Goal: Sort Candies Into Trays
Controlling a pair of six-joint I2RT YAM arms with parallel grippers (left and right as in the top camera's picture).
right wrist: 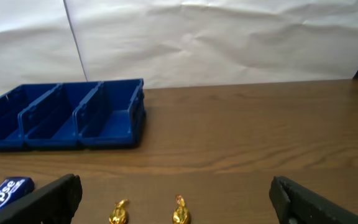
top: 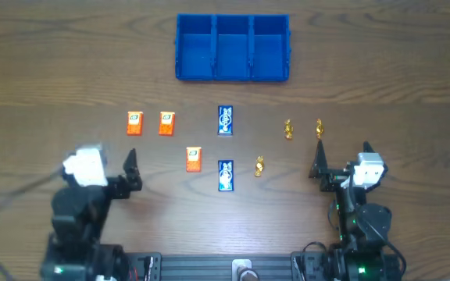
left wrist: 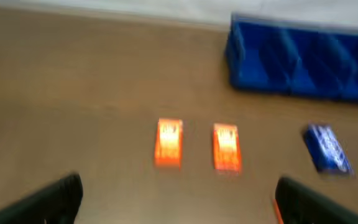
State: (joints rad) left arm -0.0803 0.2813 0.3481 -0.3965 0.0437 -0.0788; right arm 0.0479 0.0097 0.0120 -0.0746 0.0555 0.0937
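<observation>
Upper blue candy (top: 225, 121) lies lengthwise toward tray (top: 233, 76).

bare wood before both arms, candies (top: 193, 158) mid-table, tray (top: 233, 47) beyond

White letters on the blue pack (right wrist: 4, 193), half past the edge; only blurry marks on the orange packs (left wrist: 168, 142)

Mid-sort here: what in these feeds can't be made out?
Left wrist view: blur wipes out the print on the orange candies.
Right wrist view: blue candy and gold candies are cut off by the frame edge; the tray walls partly hide its floors.
Top view: gold candies are too small for detail.
</observation>
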